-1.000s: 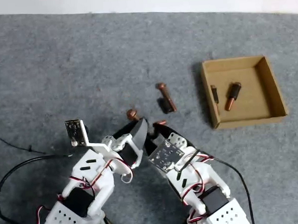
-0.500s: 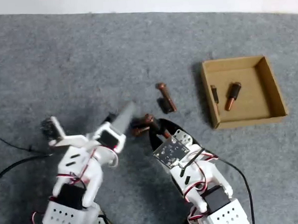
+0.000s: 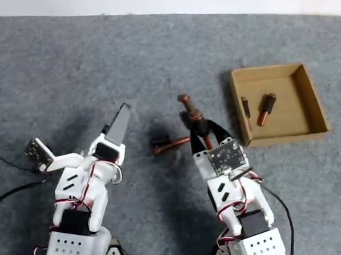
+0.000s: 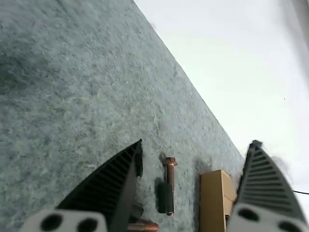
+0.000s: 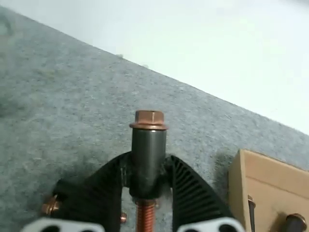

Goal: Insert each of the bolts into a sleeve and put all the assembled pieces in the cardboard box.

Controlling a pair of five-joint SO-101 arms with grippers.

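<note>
1. A grey carpet is covering the table, and everything else is sitting on it.
2. The left arm is standing at the near left. The right arm is standing at the near right. Both are pointing toward the far side.
3. The cardboard box is lying open-topped on the right part of the carpet, near the right arm's tip but apart from it.
4. The left gripper is hanging over bare carpet. Its jaws are standing spread wide apart and it is holding nothing.
5. The right gripper is clamping its jaws tightly on the held sleeve, a dark tube.
6. The held bolt is running through that tube. Its copper head is sticking out of the far end, and its threaded end is showing between the fingers.
7. A finished piece, a bolt in a dark sleeve, is lying near the middle of the box.
8. A thin dark piece is lying by the box's left wall, apart from the finished piece.
9. A loose bolt is lying on the carpet just beyond the right gripper, left of the box.
10. A loose sleeve is lying just beside the loose bolt.
11. A side bolt is lying flat on the carpet to the left of the right gripper.
12. A side sleeve is sitting at the side bolt's left end. I cannot tell whether the bolt is inside it.
</note>
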